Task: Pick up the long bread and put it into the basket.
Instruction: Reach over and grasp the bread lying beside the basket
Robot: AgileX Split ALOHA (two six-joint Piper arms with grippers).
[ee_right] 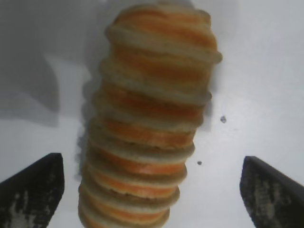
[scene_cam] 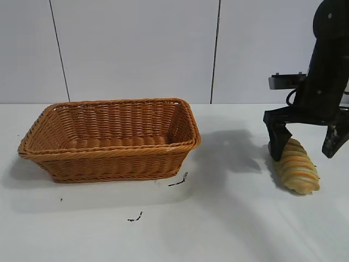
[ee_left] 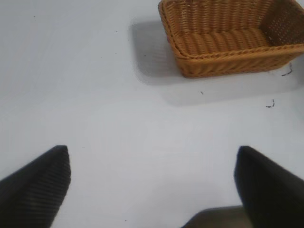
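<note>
Bare table (scene_cam: 234, 218) (nothing between) separates long bread (scene_cam: 297, 166) from basket (scene_cam: 109, 155).

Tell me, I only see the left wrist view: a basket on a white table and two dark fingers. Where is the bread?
Observer: The long bread lies on the table, apart from the basket, on the right arm's side.
Operator: Is anything holding it?
Observer: No. The right gripper stands open, a finger on either side of the loaf.
Operator: Anything in the basket's hidden end?
Observer: Nothing shows in it.
</note>
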